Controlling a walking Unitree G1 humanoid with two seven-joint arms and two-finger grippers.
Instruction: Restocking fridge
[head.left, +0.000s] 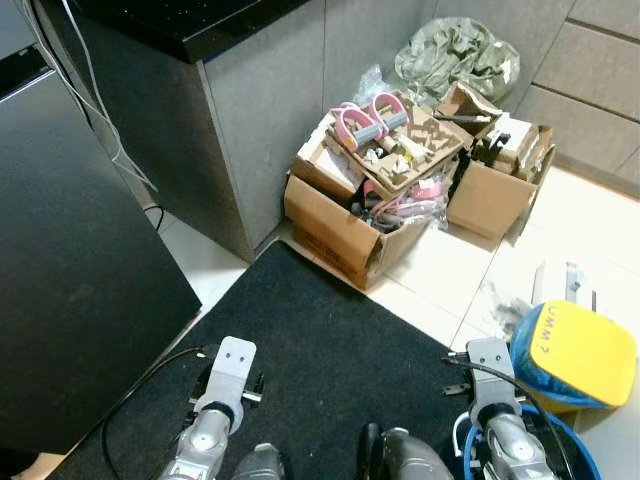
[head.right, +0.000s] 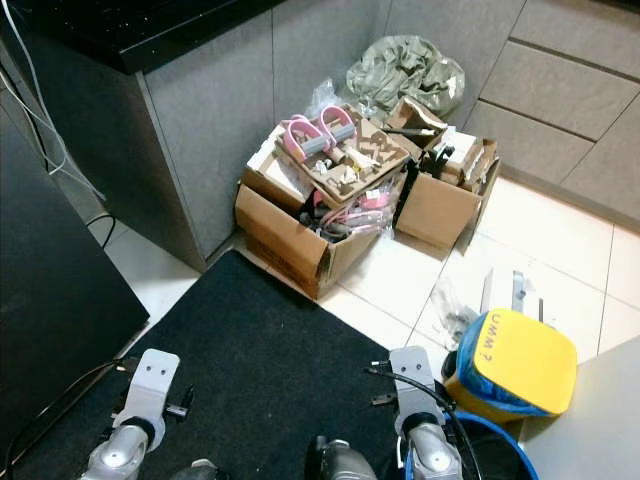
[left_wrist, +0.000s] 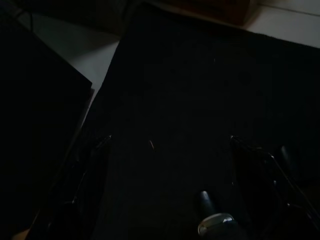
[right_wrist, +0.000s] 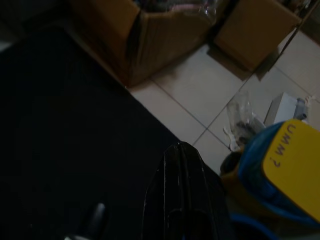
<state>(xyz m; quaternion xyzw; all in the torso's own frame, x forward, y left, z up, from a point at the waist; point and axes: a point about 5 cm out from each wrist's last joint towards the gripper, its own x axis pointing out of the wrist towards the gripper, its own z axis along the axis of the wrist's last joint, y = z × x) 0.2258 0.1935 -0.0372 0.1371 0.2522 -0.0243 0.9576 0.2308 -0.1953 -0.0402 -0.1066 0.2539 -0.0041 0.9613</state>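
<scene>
A tall dark glossy panel (head.left: 70, 270), which may be a fridge side or door, stands at my left. Both silver arms hang low over a black floor mat (head.left: 330, 350), the left arm (head.left: 222, 395) near the panel and the right arm (head.left: 495, 400) beside a blue container with a yellow lid (head.left: 585, 350) marked "UMM?". In the dim left wrist view my left gripper (left_wrist: 165, 145) is open, its fingers (left_wrist: 97, 150) wide apart above the mat with nothing between them. My right gripper (right_wrist: 181, 175) points down at the mat's edge, its black fingers pressed together and shut on nothing.
Open cardboard boxes (head.left: 350, 235) full of packaging, pink handles and bags crowd the corner ahead, against a grey counter (head.left: 270, 110). A crumpled green bag (head.left: 455, 55) lies behind them. Cables (head.left: 120, 150) trail down by the panel. Light tiles (head.left: 450, 270) lie beyond the mat.
</scene>
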